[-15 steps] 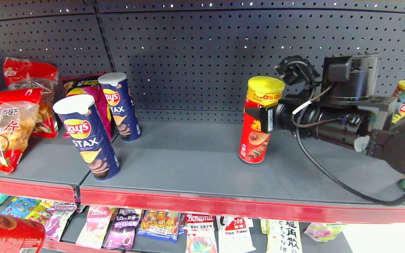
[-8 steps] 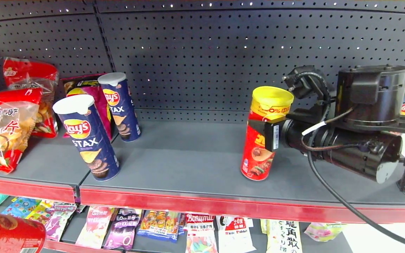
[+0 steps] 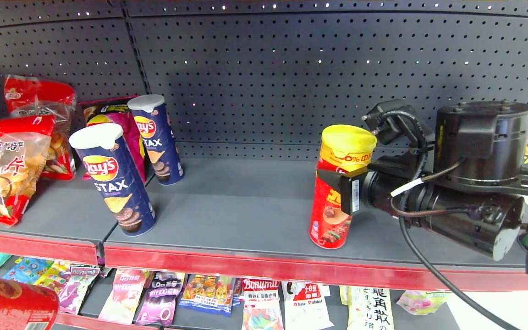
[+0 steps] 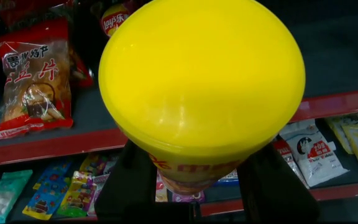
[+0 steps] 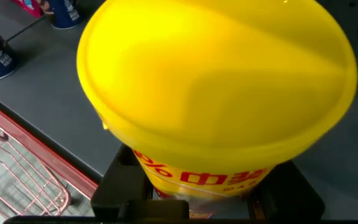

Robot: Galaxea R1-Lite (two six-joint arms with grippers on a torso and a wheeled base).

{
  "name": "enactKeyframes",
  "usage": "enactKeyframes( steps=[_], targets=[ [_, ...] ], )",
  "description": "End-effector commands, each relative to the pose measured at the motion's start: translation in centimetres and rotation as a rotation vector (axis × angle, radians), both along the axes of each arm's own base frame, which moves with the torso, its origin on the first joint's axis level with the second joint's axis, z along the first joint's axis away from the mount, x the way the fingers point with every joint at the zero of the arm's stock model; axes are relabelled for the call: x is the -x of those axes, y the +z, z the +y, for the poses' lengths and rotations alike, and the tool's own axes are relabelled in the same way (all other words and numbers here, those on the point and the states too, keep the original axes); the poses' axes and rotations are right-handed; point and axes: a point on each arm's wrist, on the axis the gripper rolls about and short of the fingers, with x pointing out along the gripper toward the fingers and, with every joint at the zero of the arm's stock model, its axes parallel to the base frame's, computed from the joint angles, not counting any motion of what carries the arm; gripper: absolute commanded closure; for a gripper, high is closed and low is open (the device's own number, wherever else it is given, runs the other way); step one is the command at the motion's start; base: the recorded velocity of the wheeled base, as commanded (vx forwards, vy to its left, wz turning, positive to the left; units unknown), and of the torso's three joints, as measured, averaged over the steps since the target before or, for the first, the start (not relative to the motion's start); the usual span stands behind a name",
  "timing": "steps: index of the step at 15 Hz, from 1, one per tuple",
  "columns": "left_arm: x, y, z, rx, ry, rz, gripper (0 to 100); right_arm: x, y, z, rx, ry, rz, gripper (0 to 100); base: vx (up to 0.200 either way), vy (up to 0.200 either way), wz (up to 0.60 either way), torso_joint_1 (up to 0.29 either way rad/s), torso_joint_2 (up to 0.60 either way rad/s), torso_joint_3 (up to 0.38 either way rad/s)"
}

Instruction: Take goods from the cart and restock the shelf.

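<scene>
My right gripper (image 3: 341, 191) pinches a red can (image 3: 330, 222) at the shelf (image 3: 245, 211) front; my left gripper (image 4: 197, 190) clamps a second can (image 4: 201, 81), fingertips hidden.

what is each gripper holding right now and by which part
The right gripper grips the red can around its upper body, below the yellow lid. The left gripper grips a second can by its side, below its top.
</scene>
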Motion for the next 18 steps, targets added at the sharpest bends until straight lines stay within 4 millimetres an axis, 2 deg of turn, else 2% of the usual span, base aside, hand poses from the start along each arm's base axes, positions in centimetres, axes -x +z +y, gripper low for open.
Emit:
enactKeyframes(
  steps=[1,7,13,18],
  targets=[
    [-0.1,0.0,0.0,0.002,0.0,0.004,100,0.1,-0.1,0.0,0.003,-0.003,0.002,100,0.0,0.0,0.0,0.0,0.0,0.0],
    [-0.1,0.0,0.0,0.0,0.0,0.004,100,1.1,-0.2,0.9,-0.004,0.003,0.007,100,0.0,0.0,0.0,0.0,0.0,0.0],
    [0.0,0.0,0.0,0.0,0.0,0.002,100,1.4,-1.3,0.6,0.022,0.004,0.034,100,0.0,0.0,0.0,0.0,0.0,0.0],
    [0.0,0.0,0.0,0.0,0.0,0.002,100,1.5,-1.2,0.5,0.027,0.005,0.028,100,0.0,0.0,0.0,0.0,0.0,0.0]
  ],
)
